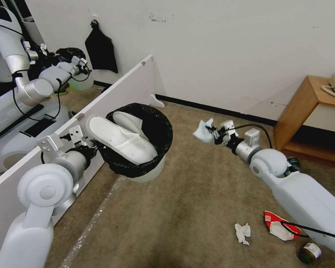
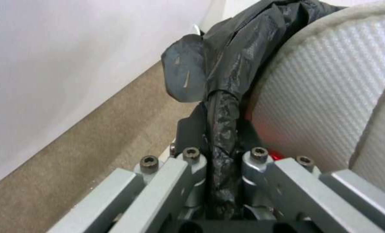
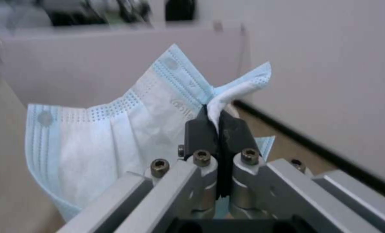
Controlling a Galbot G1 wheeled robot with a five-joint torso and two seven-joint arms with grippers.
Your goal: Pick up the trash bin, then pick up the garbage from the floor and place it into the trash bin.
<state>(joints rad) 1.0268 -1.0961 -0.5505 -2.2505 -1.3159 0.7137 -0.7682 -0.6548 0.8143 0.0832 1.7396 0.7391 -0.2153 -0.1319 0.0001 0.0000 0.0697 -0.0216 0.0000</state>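
Now the right gripper (image 1: 211, 133), clamped on a pleated pale-blue paper face mask (image 1: 203, 131), should carry it over the black-lined opening before releasing
Mask hangs in the air, apart from the small round white plastic trash bin (image 1: 139, 139), which the left gripper (image 1: 94, 147) pinches by its rim; two white slippers (image 1: 123, 138) lie inside

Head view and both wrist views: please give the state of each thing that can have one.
Trash bin: lifted, tilted, held by its rim.
Left gripper: shut on the bin's rim.
Slippers: inside the bin.
Face mask: held in the air.
Right gripper: shut on the mask.
Tissue: on the floor.
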